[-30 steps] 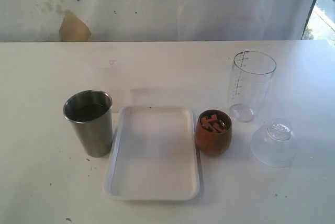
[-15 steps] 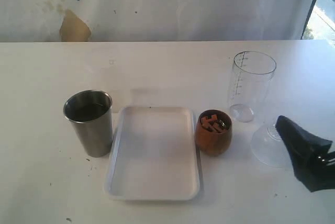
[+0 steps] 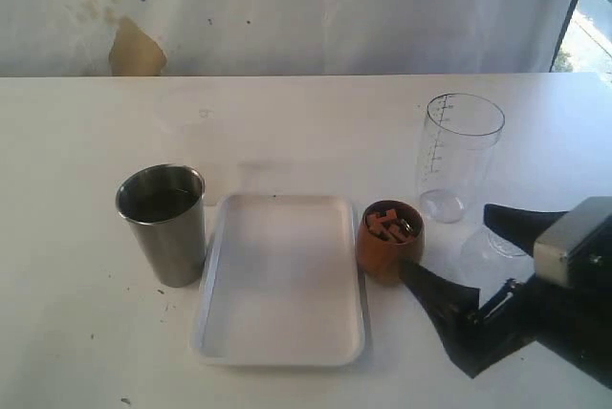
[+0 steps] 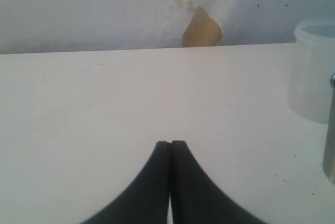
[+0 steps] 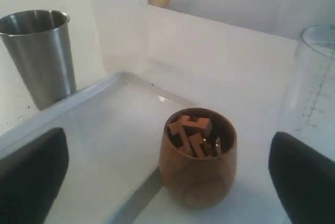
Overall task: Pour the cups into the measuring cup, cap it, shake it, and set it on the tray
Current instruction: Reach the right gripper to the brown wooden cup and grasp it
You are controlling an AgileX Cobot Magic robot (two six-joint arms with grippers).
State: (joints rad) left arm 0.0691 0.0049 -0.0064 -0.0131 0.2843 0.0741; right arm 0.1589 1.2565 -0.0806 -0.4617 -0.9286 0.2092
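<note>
First pour pending: right claw point(image 3: 443, 239) wide open, facing wooden cup point(image 3: 389, 247); left claw point(image 4: 170, 145) shut. Next: advance, grip, lift level.

Two cups point(image 3: 163, 227) point(image 3: 387, 254), one measuring cup point(image 3: 459, 156), one tray point(image 3: 282, 280), one lid point(image 3: 475, 256), one container point(image 5: 118, 25)

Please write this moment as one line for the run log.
right claw: open beside wooden cup, no grip | left claw: shut, empty | measuring cup: uncapped, empty | steel tumbler: upright, untouched
</note>
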